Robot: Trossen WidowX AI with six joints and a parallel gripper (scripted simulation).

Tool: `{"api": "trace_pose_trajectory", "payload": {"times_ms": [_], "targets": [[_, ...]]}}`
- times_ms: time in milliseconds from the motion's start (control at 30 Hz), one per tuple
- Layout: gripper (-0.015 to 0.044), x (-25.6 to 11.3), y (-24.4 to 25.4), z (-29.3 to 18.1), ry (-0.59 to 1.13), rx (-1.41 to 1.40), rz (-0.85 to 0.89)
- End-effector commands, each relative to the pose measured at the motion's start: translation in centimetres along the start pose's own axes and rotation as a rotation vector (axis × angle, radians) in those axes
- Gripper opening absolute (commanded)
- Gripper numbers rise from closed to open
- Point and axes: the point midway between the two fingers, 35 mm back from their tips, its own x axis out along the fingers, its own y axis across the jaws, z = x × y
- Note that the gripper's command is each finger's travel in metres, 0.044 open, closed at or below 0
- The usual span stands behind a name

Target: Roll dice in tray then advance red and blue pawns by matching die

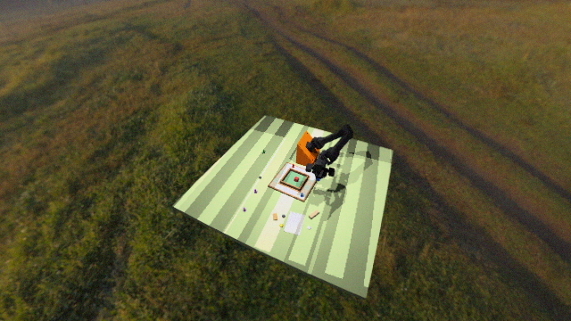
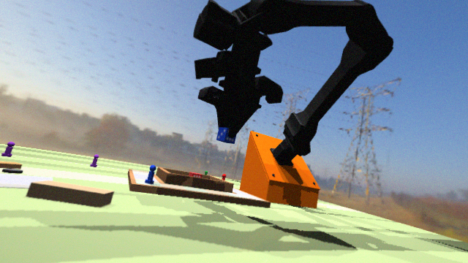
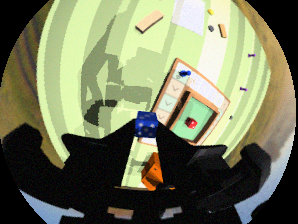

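My gripper (image 2: 227,134) (image 3: 145,122) is shut on the blue die (image 2: 225,135) (image 3: 146,124) and holds it well above the table, by the board's edge in the wrist view. The red die (image 1: 296,179) (image 3: 191,122) lies in the green-floored tray (image 1: 287,185) (image 3: 209,131) in the middle of the board; in the exterior view only its top shows over the wall. The blue pawn (image 1: 302,194) (image 2: 151,174) (image 3: 185,73) stands upright at a corner of the board (image 2: 205,196) (image 3: 166,86). The red pawn (image 1: 293,166) (image 2: 224,177) stands on the board's side near the orange base. Arrow squares show in the wrist view.
The orange base (image 1: 305,152) (image 2: 256,179) stands behind the board. A wooden block (image 1: 314,214) (image 2: 71,193) (image 3: 149,21), a white sheet (image 1: 293,224) (image 3: 189,16) and small discs lie beyond the blue pawn's side. Two purple pawns and a green pawn (image 1: 263,152) stand off the board.
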Motion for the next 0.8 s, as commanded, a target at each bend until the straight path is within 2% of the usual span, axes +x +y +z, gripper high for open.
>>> {"api": "trace_pose_trajectory", "payload": {"times_ms": [0,767], "targets": [[0.0000,0.5,-2.2,-0.3,0.008,0.157,-0.011],[0.0000,1.9,-12.1,-3.2,0.006,0.940,-0.023]]}}
